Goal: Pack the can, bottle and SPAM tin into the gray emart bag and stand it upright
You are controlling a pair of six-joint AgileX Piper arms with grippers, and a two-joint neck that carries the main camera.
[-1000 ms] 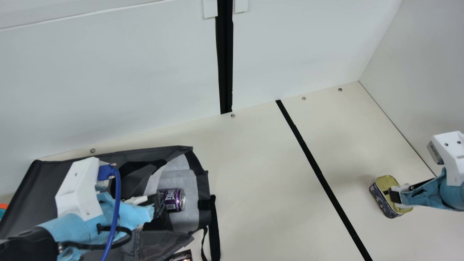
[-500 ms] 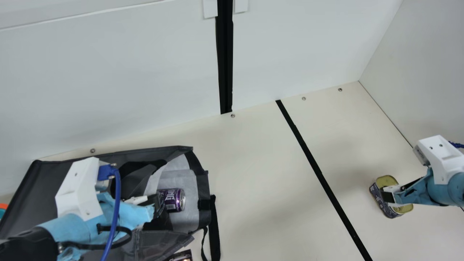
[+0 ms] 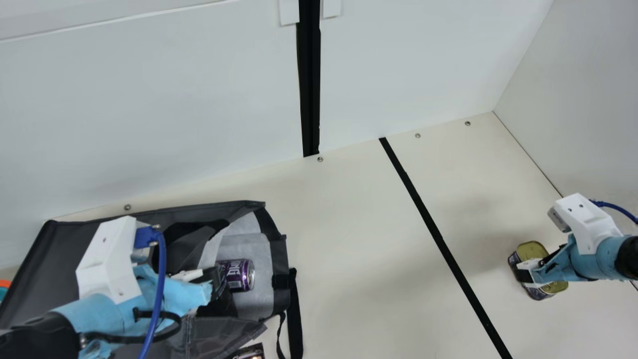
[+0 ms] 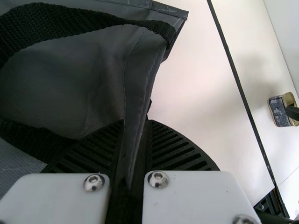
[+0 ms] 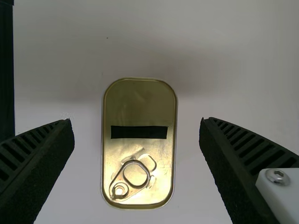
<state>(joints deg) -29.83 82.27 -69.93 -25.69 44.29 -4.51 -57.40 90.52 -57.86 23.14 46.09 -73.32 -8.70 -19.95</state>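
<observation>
So the SPAM tin is sitting lid-up on the desk, right of the black strip. My right hand is right over it, spread wide, and the wrist view has the tin between the two fingers. Way over on the left, the gray bag is lying down with the purple can on its side in the mouth. Left hand is pinched on the bag's edge.
</observation>
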